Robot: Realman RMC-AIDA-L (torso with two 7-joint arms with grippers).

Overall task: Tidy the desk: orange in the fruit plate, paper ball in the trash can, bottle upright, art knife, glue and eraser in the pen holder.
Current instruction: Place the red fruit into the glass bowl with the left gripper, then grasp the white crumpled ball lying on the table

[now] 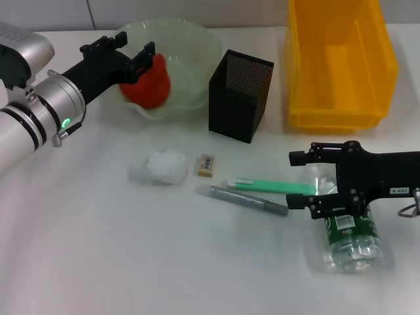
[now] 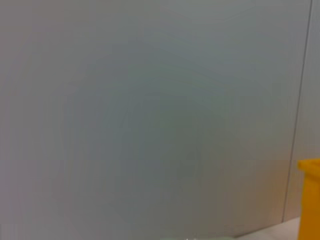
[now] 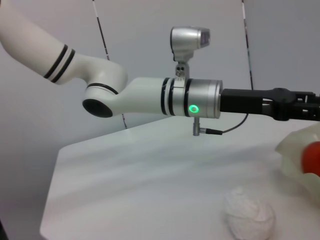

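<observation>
The red-orange orange [image 1: 149, 85] lies in the pale green fruit plate [image 1: 190, 46] at the back left. My left gripper [image 1: 134, 44] hovers over it, open, and only plate shows between its fingers. The clear bottle [image 1: 352, 239] with the green label lies on its side at the front right. My right gripper [image 1: 296, 180] stands open just above its neck end. Between the arms lie the paper ball [image 1: 166, 165], the eraser [image 1: 207, 165], the green art knife [image 1: 269, 186] and the grey glue stick [image 1: 249, 200]. The right wrist view shows the paper ball [image 3: 249, 215] and the orange [image 3: 312, 157].
The black mesh pen holder [image 1: 239, 95] stands upright behind the small items. The yellow trash can [image 1: 338, 62] sits at the back right, and a corner of it [image 2: 310, 200] shows in the left wrist view before a grey wall.
</observation>
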